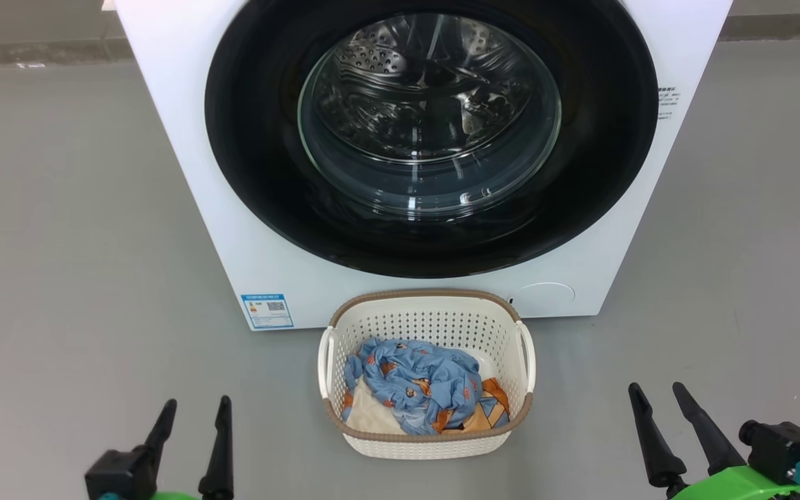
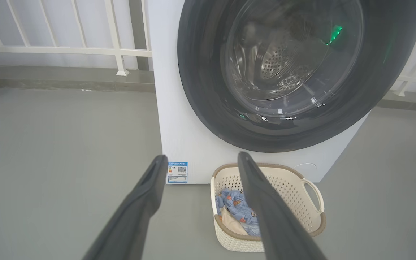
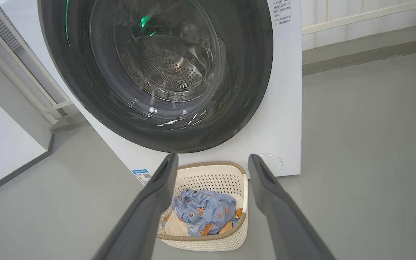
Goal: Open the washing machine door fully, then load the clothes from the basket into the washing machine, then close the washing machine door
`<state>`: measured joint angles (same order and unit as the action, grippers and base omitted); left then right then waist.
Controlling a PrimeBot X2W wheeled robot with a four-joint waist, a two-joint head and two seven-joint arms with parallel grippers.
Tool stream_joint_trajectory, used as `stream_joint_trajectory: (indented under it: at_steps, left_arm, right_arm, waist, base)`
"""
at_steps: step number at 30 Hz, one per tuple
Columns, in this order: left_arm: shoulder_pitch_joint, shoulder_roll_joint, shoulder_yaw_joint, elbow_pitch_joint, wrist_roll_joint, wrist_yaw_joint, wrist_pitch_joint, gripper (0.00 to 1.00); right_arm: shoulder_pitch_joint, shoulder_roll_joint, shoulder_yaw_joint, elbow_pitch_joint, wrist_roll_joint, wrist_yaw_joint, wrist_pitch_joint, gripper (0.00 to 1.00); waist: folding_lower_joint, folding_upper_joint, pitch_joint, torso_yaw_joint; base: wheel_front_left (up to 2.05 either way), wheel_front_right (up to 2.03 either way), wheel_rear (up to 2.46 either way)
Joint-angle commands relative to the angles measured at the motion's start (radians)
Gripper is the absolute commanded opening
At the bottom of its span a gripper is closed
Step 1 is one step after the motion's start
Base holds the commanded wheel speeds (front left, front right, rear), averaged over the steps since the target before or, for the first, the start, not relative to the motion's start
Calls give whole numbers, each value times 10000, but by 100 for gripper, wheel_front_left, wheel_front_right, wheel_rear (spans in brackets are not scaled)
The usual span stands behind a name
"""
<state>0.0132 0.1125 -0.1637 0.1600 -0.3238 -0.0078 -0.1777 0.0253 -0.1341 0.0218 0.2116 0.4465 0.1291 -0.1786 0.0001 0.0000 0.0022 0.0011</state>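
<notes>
1. Left gripper (image 1: 197,403) and right gripper (image 1: 655,387) sit low in the head view, each with its two long, dark, tapered fingers spread wide, holding nothing and touching nothing.
2. The washing machine (image 1: 185,139) is a white, smooth-sided box. Its washing machine door (image 1: 247,139) is a broad, glossy black ring lying flush against the front, closed, around a bulging clear glass window (image 1: 428,118). The perforated steel drum (image 1: 400,62) shows through the glass.
3. A small blue label sticker (image 1: 267,311) sits at the machine's lower front corner.
4. The basket (image 1: 428,295), cream perforated plastic with a brown woven-look rim and side handles, stands on the floor (image 1: 60,278) just in front of the machine, below the door.
5. The clothes (image 1: 414,382) lie crumpled inside it: light blue fabric with orange print over cream and orange cloth.
6. Smooth grey floor lies open on both sides of the basket. The grippers flank it, well apart from its rim.
</notes>
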Motion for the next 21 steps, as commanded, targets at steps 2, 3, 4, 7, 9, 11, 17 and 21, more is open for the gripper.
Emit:
stream_joint_trajectory:
  at_steps: [2,3,4,7,9,11,17,21]
  left_arm:
    - [-191,221,185,-346,466,123,-205,100]
    - [-189,242,173,-355,585,159,-234,100]
    - [-187,257,165,-363,696,196,-263,100]
    - [-174,302,140,-395,1044,282,-351,100]
    - [-162,328,124,-418,1279,321,-410,100]
    - [-144,351,107,-443,1529,367,-469,100]
    - [-100,413,82,-546,2282,499,-646,100]
    - [-70,427,65,-598,2901,586,-793,100]
  right_arm:
    - [-133,-199,262,-228,-421,13,-200,100]
    - [-134,-208,276,-227,-537,13,-229,100]
    - [-135,-215,290,-228,-653,13,-257,100]
    - [-134,-240,342,-249,-1020,13,-345,100]
    - [-130,-257,362,-271,-1254,14,-404,100]
    - [-113,-253,357,-301,-1469,14,-462,100]
    - [-133,-269,303,-196,-1849,15,-638,100]
    - [-144,-346,346,-88,-2336,15,-784,100]
  waist:
    - [0,0,14,-6]
    - [0,0,21,-7]
    - [0,0,27,-10]
    - [0,0,42,-18]
    - [0,0,48,-21]
    - [0,0,49,-23]
    - [0,0,69,-20]
    - [-1,0,91,10]
  base:
    - [0,0,0]
    - [0,0,0]
    - [0,0,0]
    - [0,0,0]
    - [0,0,0]
    - [0,0,0]
    - [0,0,0]
    - [0,0,0]
